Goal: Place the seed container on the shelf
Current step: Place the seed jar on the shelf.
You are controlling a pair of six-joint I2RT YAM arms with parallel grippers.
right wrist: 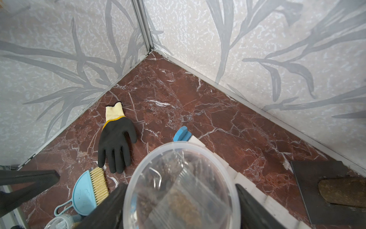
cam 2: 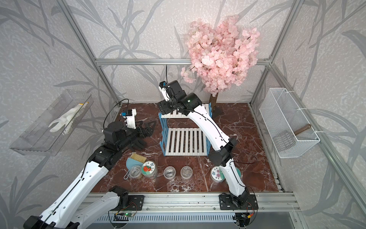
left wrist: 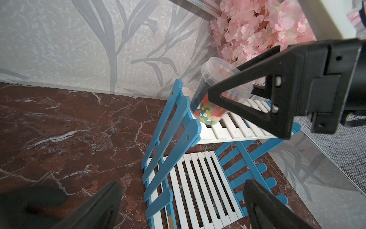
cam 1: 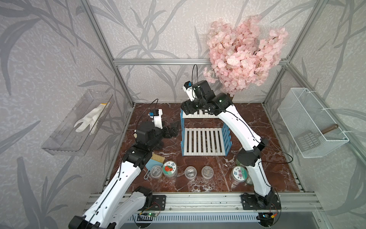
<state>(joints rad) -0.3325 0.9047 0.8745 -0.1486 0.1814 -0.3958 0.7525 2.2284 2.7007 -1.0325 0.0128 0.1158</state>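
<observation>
Clear plastic seed container [left wrist: 205, 113] with an orange label dotted green, white and yellow; two-tier slatted shelf [left wrist: 217, 138] with blue ladder sides and white boards; marble-patterned tabletop [cam 1: 277, 128] red-brown, veined white; work glove [right wrist: 115, 142] black, with cream cuff and yellow edge; hand brush [right wrist: 85, 194] pale blue with straw-coloured bristles; artificial blossom tree [cam 1: 243, 53] pink; wallpaper [cam 1: 49, 59] pale grey with darker grey leaves.

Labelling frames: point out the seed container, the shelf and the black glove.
seed container [left wrist: 206, 113], left wrist view, colourful label.
shelf [cam 1: 204, 153], a top view, lower board's front edge.
black glove [right wrist: 115, 142], right wrist view, palm.
</observation>
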